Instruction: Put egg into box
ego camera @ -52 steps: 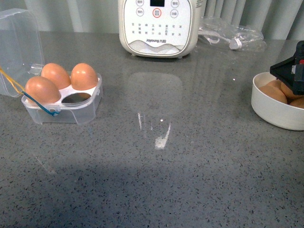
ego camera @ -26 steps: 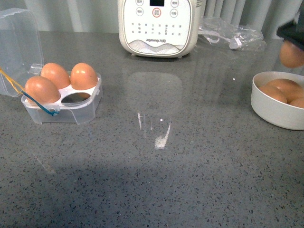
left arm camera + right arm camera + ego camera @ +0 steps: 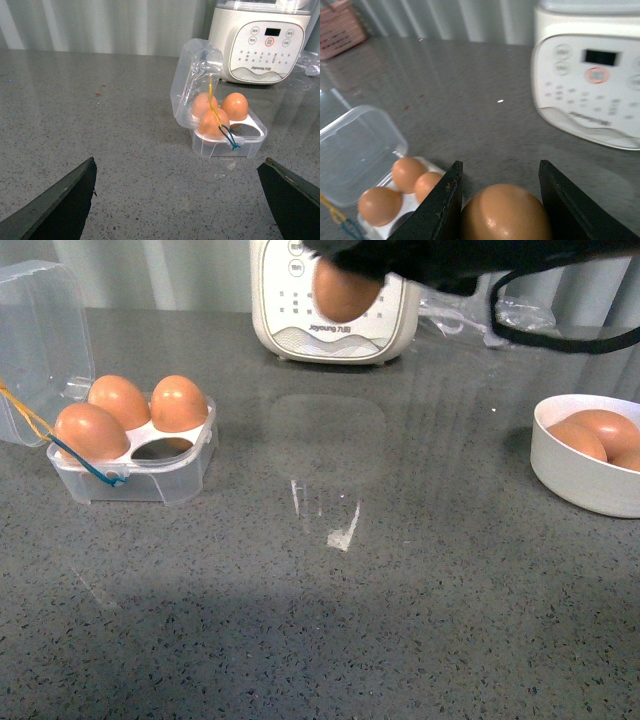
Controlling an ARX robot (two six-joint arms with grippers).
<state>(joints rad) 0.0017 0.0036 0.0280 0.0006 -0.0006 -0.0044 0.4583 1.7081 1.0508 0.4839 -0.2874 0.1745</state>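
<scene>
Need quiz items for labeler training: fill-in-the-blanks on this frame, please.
The box holds ___ eggs; one cell is free.
Its lid is ___, not shut.
The right pincer grips the egg, while the left pincer holds ___.
More eggs lie in the white ___.
Missing: three; open; nothing; bowl.

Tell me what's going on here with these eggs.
The right gripper holds a smooth orange-brown egg in the air in front of the white appliance. The small clear plastic four-cell egg box sits open at the left with three eggs and one empty cell. The left gripper hangs open, holding nothing. The round white bowl holds more eggs.
</scene>
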